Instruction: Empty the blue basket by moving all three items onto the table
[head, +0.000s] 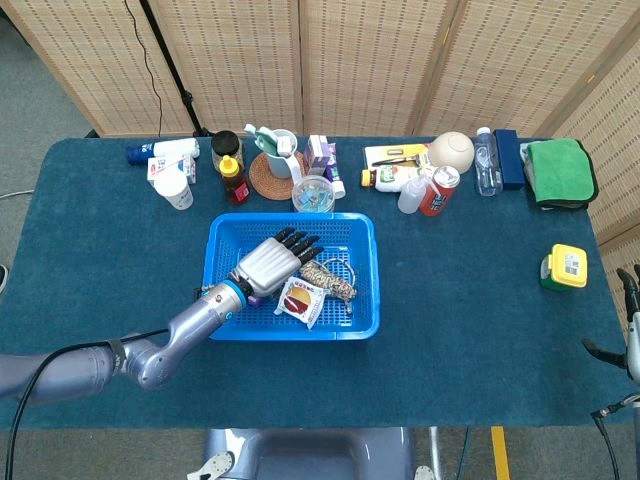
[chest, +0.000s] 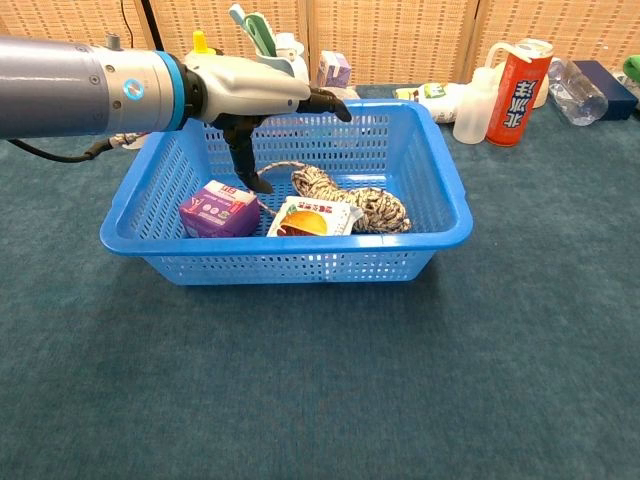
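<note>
Chest view shows my left robot hand (chest: 262, 95) over the blue basket (chest: 440, 190), fingers spread, thumb pointing down, holding nothing. Below it in the basket lie the purple box (chest: 220, 208) at the left, the snack packet (chest: 312, 219) in the middle and the coiled rope (chest: 362, 200) to the right. My right robot hand (head: 630, 320) sits at the table's (head: 470, 290) right edge, fingers apart and empty.

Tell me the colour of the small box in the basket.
Purple; the box shows best in the chest view.
</note>
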